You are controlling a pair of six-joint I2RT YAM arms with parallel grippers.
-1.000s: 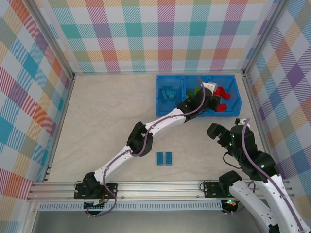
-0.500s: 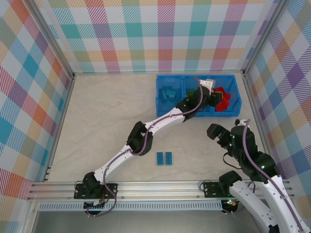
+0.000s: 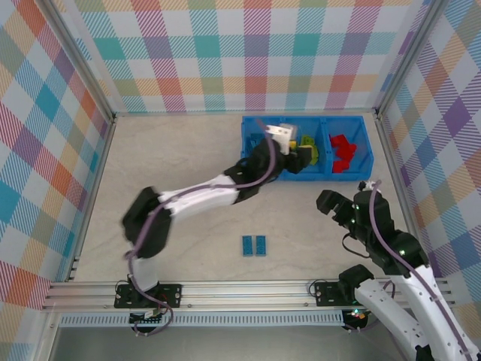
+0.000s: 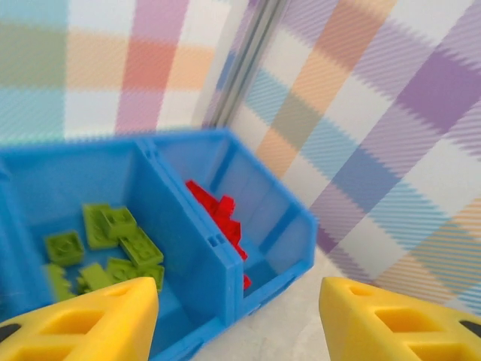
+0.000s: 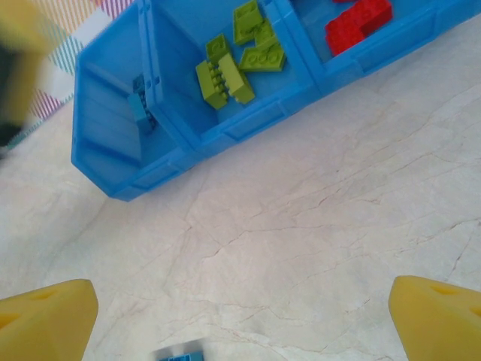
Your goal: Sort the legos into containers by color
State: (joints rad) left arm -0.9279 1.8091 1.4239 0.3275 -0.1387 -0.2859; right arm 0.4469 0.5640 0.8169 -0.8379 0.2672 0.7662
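1. The left gripper (image 4: 239,323) hangs over the blue bin (image 3: 310,175), jaws apart, holding nothing.
2. The right gripper (image 5: 240,323) hovers over the table (image 5: 301,248) near the bin, jaws wide, empty.
3. Light blue legos (image 5: 139,105) lie in the left compartment, green legos (image 5: 225,79) in the middle, and red legos (image 5: 357,22) in the right.
4. Two blue bricks (image 3: 255,246) lie side by side on the table.

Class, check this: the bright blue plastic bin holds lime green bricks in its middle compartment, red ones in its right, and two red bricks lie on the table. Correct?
No. The two oblong plastic bricks on the table are light blue, not red, as the top external view shows. The rest stands.
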